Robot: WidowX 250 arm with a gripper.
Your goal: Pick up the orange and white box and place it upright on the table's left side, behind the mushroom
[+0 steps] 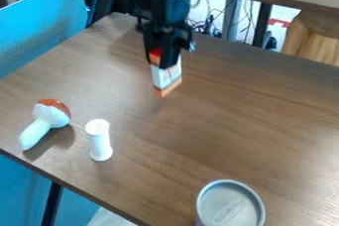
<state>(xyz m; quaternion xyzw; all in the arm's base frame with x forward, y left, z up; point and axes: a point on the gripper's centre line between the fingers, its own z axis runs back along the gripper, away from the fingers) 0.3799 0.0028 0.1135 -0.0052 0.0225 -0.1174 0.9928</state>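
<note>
"Brown wood-grained worktop [218, 103], seen at a slant, with a blue panel [39, 27] at the upper left and loose cables [212, 24] behind the far edge. What is held?"

"A small white carton [167, 77] with orange-red ends is held by the black gripper [163, 63], near the far side of the worktop. Its upper end is pinched between the fingers and its lower end is pointed downward. The base is raised clear above the wood."

"What else is set out?"

"Toward the left, a toy mushroom [51, 116] with a brownish-orange cap and a white stem is laid on its side. Just beside it, a white spool-shaped peg [100, 141] is stood upright. A round can [230, 206] with a silvery lid is seen at the bottom edge, partly cut off and well apart from the carton."

"What could go wrong?"

"As a judgement, the carton could be twisted or dropped if its smooth sides were gripped unevenly, since only the upper part is held. Its base could be scraped or tipped by a low sideways move. The narrow peg could be knocked over by a passing bump, and the mushroom, with its rounded cap, could be rolled toward the nearby edge."
</note>
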